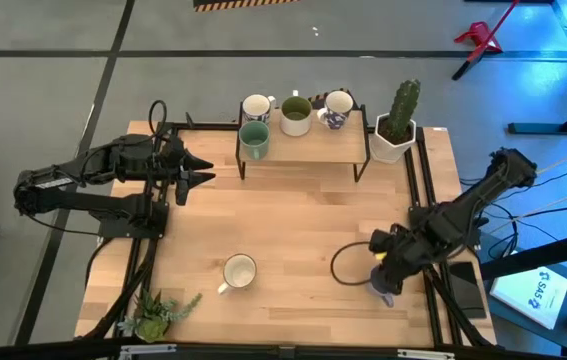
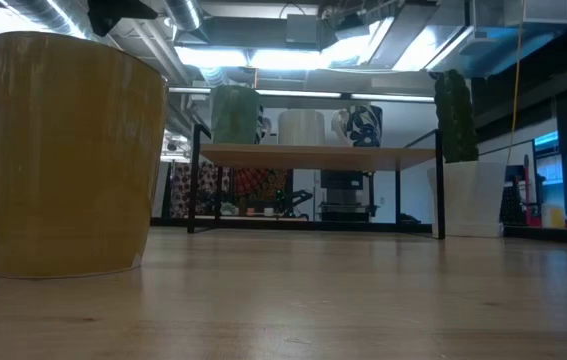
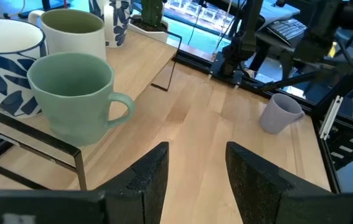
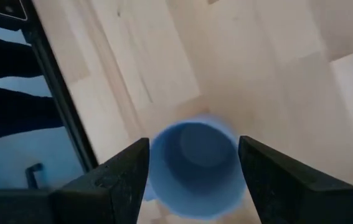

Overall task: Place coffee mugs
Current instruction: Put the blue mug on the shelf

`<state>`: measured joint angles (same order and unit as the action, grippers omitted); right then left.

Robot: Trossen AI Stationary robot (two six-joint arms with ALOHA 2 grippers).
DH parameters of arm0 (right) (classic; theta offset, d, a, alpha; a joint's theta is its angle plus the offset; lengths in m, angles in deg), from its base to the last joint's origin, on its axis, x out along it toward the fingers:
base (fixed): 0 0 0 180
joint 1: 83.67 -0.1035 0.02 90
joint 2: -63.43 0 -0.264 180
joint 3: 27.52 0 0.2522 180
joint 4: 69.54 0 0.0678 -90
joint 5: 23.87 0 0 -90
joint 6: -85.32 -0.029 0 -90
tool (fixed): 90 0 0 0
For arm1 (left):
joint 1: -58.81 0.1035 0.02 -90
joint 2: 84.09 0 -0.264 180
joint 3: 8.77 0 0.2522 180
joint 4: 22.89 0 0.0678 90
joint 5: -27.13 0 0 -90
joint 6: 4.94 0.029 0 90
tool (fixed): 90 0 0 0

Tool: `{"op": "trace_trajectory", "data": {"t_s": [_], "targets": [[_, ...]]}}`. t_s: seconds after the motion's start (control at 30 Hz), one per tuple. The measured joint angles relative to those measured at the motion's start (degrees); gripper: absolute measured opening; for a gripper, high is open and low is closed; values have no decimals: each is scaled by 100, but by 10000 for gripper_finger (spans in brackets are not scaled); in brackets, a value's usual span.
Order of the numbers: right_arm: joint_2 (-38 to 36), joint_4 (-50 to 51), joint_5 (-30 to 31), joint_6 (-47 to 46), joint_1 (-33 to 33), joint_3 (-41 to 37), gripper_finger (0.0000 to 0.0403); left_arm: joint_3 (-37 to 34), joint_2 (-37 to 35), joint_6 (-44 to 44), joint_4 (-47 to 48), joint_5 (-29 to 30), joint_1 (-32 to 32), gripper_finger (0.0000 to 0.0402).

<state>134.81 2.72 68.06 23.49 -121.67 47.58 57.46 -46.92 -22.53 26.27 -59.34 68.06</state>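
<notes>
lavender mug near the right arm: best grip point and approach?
The lavender mug stands upright, mouth up, with the right gripper open directly above it, a finger either side. Probably best to descend straight down and pinch across the round body just below the rim. Its handle juts sideways, so keep the fingers off that side.

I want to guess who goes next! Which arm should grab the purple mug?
Probably the right arm. Its gripper is open right over the purple mug, a finger on each side, at the table's right edge. The left gripper waits far away, by the shelf.
</notes>
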Motion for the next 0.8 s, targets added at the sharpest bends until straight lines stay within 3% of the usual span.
{"op": "trace_trajectory", "data": {"t_s": [0.27, 0.8], "targets": [[530, -457, -19, -828, -426, -4, 236, 0, 0, 22, 0, 0, -1, 153], [1549, 56, -442, -1565, -889, -2, 234, 0, 0, 24, 13, 220, 1, 153]]}}
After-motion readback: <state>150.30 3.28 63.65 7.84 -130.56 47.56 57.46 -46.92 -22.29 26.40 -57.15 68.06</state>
